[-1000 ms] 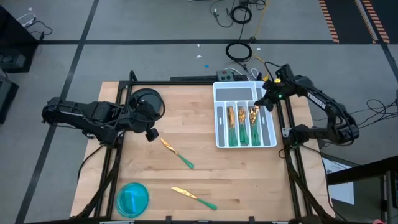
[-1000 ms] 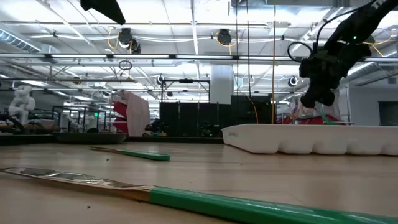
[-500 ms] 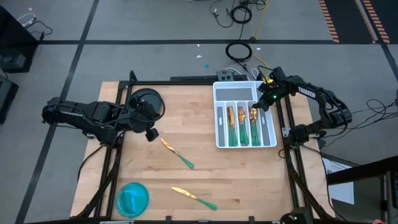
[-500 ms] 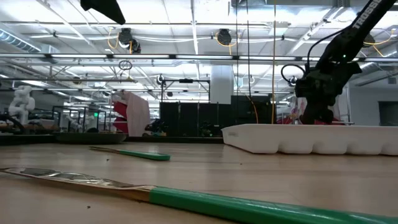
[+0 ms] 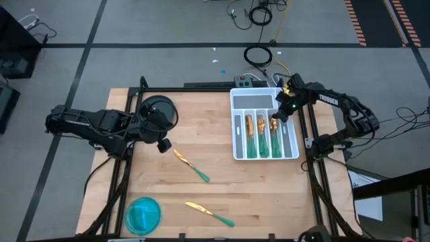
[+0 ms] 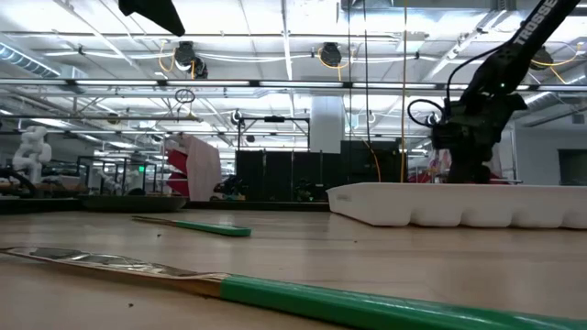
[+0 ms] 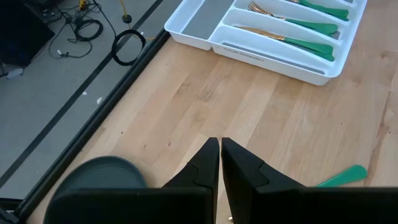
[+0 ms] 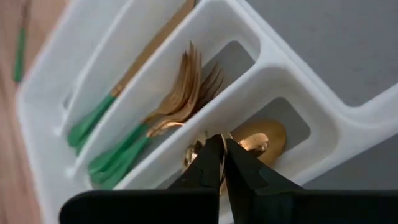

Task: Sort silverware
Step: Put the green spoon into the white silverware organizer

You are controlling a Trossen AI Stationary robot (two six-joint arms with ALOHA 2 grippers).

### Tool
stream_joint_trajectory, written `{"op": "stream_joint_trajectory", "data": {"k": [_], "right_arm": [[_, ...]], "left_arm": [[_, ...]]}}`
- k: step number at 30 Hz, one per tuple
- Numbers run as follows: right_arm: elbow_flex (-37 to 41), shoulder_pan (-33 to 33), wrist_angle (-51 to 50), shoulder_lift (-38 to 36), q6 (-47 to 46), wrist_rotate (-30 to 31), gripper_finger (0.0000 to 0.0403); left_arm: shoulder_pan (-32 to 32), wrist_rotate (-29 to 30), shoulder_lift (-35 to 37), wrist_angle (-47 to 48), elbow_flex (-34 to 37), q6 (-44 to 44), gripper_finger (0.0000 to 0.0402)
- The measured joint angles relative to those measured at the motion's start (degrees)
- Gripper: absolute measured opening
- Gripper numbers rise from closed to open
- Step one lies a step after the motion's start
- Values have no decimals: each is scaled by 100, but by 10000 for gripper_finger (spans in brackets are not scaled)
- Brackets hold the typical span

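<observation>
The white slotted tray [image 5: 265, 92] lies at the table's far right. It holds gold-headed, green-handled silverware: knives [image 8: 93, 118], forks [image 8: 180, 78] and spoons [image 8: 261, 140]. My right gripper [image 5: 281, 115] is shut and reaches down into the tray's spoon slot [image 8: 219, 149]; in the low view the tray wall [image 6: 459, 203] hides its fingertips. Two loose pieces lie flat on the wood, one mid-table [image 5: 191, 165] and one near the front edge [image 5: 209, 213]. My left gripper [image 5: 163, 144] is shut and empty above the table's left part [image 7: 220, 144]. My right gripper comes from above, slanting down, and its shut fingertips [image 8: 211, 155] stand right at the gold spoon heads [image 8: 264, 138] in the tray's slot. I cannot tell whether they touch the spoons.
A dark round dish [image 5: 158, 111] sits at the far left beside my left arm. A teal bowl [image 5: 143, 214] sits at the near left corner. A black rail frame [image 5: 312, 144] runs along the table's sides. Bare wood lies between the tray and the loose pieces.
My right gripper has gone straight down into the tray, so that the tray wall now hides its fingertips in the low view.
</observation>
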State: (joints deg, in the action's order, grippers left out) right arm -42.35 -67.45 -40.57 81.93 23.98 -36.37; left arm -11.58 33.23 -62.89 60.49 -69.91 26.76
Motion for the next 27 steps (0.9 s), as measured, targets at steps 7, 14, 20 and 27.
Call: {"op": "stream_joint_trajectory", "data": {"k": [7,14,20,27], "right_arm": [[-7,454,70,-9,-233,864,0],[-11,545,84,-15,-282,1155,13],[-13,536,150,-11,-277,1328,57],[-13,536,79,-33,-260,1240,105]], "left_arm": [[1,0,-1,0,0,0,28],[0,0,-1,0,0,0,28],[-1,0,-1,-1,0,-4,28],[1,2,-1,-2,0,-4,28]]}}
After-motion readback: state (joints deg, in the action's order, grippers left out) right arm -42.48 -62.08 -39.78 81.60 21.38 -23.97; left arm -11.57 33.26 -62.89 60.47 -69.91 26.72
